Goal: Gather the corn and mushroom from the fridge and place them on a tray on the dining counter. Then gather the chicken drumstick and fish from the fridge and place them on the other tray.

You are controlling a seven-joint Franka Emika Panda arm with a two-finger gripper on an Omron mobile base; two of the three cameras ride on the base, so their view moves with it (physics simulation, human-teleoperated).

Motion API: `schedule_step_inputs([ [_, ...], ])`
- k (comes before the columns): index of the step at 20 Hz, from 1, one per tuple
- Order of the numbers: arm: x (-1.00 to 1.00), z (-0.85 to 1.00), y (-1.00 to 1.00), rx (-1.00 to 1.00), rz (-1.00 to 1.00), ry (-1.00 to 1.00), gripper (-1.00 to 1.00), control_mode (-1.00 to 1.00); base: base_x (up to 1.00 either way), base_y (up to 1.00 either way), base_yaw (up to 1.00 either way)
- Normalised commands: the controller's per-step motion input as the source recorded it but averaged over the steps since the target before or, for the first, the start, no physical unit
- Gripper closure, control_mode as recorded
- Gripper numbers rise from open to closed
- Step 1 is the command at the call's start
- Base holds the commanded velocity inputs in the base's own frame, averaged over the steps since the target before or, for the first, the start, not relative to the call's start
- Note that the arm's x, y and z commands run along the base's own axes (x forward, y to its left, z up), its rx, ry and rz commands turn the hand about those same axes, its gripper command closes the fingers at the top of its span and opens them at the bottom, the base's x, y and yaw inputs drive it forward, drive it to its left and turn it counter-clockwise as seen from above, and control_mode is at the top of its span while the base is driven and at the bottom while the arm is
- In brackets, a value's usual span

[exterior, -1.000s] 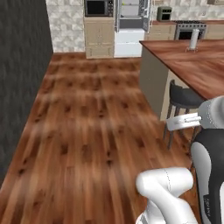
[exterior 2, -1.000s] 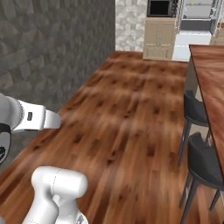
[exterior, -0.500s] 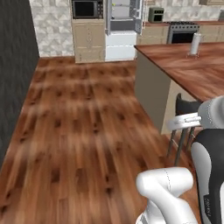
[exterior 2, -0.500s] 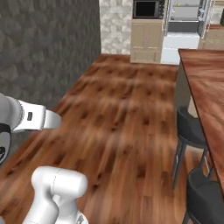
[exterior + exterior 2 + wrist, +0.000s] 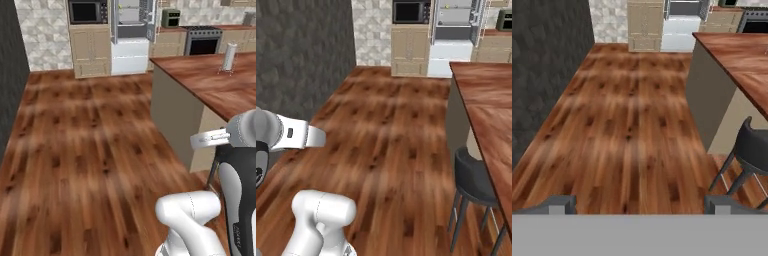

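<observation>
No legible writing, brand or label is found on any appliance or surface; the appliance fronts are too small and blurred for that.

The floor (image 5: 632, 130) is laid in reddish-brown wood planks with a glossy sheen. A dark grey textured wall (image 5: 301, 55) is seen along the left side. At the far end, pale stone-tiled wall (image 5: 42, 35) and light wood cabinets (image 5: 90, 50) are recorded, with a black microwave (image 5: 88, 11) set above them. Beside it stands the fridge (image 5: 131, 35), its doors open and shelves visible; contents cannot be made out, so the corn, mushroom, drumstick and fish are not located. A silver-grey oven (image 5: 203, 45) is set further right.

The dining counter (image 5: 210, 82) has a dark wood top over a beige base; a white roll-like upright object (image 5: 229, 56) stands on it. A dark stool (image 5: 473, 182) is placed at its near side.

The gripper (image 5: 640, 204) is spread wide, its fingertips (image 5: 558, 204) far apart and nothing between them, above the floor well short of the fridge.
</observation>
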Motion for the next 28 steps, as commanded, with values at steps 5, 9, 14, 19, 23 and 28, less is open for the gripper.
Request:
schedule_step_inputs([
  [5, 0.00, 0.00, 0.00, 0.00, 0.00, 0.00, -1.00, 1.00, 1.00, 0.26, -0.16],
  [9, 0.00, 0.00, 0.00, 0.00, 0.00, 0.00, -1.00, 1.00, 1.00, 0.32, -0.14],
  [14, 0.00, 0.00, 0.00, 0.00, 0.00, 0.00, -1.00, 1.00, 1.00, 0.28, -0.09],
  [19, 0.00, 0.00, 0.00, 0.00, 0.00, 0.00, -1.00, 1.00, 1.00, 0.21, -0.07],
  [23, 0.00, 0.00, 0.00, 0.00, 0.00, 0.00, -1.00, 1.00, 1.00, 0.20, -0.09],
  [28, 0.00, 0.00, 0.00, 0.00, 0.00, 0.00, -1.00, 1.00, 1.00, 0.16, -0.09],
])
